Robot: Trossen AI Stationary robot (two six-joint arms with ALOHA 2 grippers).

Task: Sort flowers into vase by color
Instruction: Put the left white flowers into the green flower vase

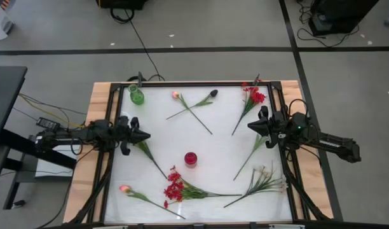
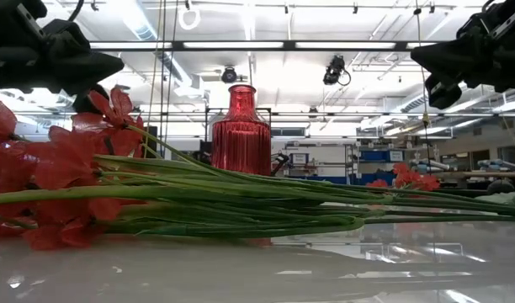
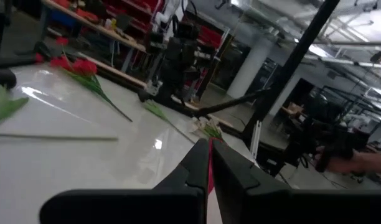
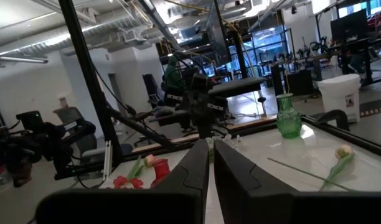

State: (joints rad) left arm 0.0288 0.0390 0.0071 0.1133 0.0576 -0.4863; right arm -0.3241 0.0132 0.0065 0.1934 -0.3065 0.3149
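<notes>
- The red vase [image 1: 191,158] stands upright near the middle of the surface [image 1: 201,143], and it serves as the reference point for what follows; it holds no flower yet.
- The green vase [image 1: 136,96] stands at the far-left corner from the red vase, also without a stem in it.
- The flowers lie flat and scattered, none sorted. A red cluster [image 1: 175,188] rests just nearer than the red vase. A second red bunch [image 1: 253,95] lies far and to its right. One pink tulip bud [image 1: 176,95] and a dark bud [image 1: 213,93] lie beyond it; another pink bud lies nearer and to its left.
- A white spray [image 1: 264,174] appears to lie to its right, though the blooms are hard to make out.
- The left end effector [image 1: 145,135] hangs left of the red vase, fingers narrow, holding nothing.
- The right end effector [image 1: 250,126] hangs to its right, fingers likewise pressed near together and carrying nothing.
- Judgement: both arms are parked clear of the stems, so sorting has not begun.
</notes>
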